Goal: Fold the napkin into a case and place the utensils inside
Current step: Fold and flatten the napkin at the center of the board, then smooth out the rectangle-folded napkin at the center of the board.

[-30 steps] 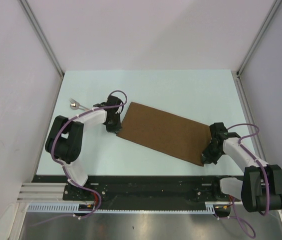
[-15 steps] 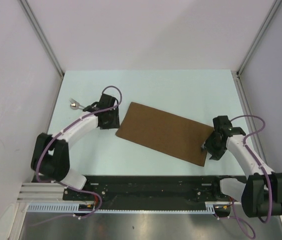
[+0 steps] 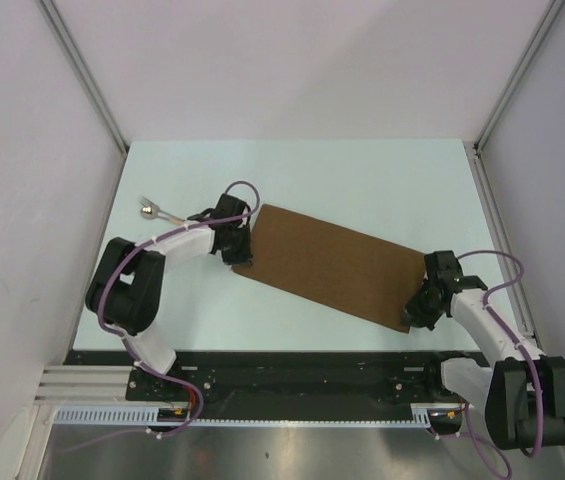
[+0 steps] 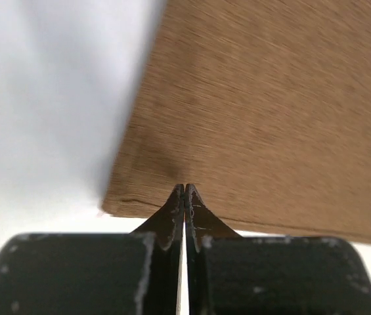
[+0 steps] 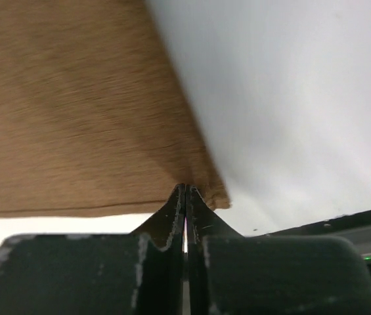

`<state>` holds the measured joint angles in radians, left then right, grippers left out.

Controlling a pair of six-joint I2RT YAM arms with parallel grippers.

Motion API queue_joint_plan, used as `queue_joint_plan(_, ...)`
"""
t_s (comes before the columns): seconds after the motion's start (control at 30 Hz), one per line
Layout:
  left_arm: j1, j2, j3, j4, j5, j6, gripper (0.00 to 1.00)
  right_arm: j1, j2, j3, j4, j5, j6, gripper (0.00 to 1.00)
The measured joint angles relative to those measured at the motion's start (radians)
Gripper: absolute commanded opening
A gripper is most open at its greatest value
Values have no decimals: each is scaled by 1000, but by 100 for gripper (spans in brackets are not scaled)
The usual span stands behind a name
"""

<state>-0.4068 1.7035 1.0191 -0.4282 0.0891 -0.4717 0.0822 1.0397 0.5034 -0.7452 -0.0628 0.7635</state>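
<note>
The napkin [image 3: 327, 265] is laid as a rectangle, diagonally on the bench [image 3: 362, 180]. At its left end, near the corner, is the fully closed left end effector [image 4: 184, 190], and at its right end likewise the right end effector [image 5: 185, 189]. Two utensils are located far left.
</note>
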Motion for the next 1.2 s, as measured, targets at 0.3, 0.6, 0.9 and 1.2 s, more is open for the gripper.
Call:
queue_joint_plan(0.3,-18,-130,-1,215,32,-34,3,-107,-138,-12,181,-130,-53,47)
queue_joint_plan(0.6,-27,287,89,869,364,-412,1,-142,375,130,795,-492,-36,26)
queue_joint_plan(0.9,-5,412,140,923,373,-523,0,-73,766,262,1225,-637,123,7)
queue_joint_plan(1.2,69,469,193,797,310,-532,1,-94,952,266,1339,-655,150,8)
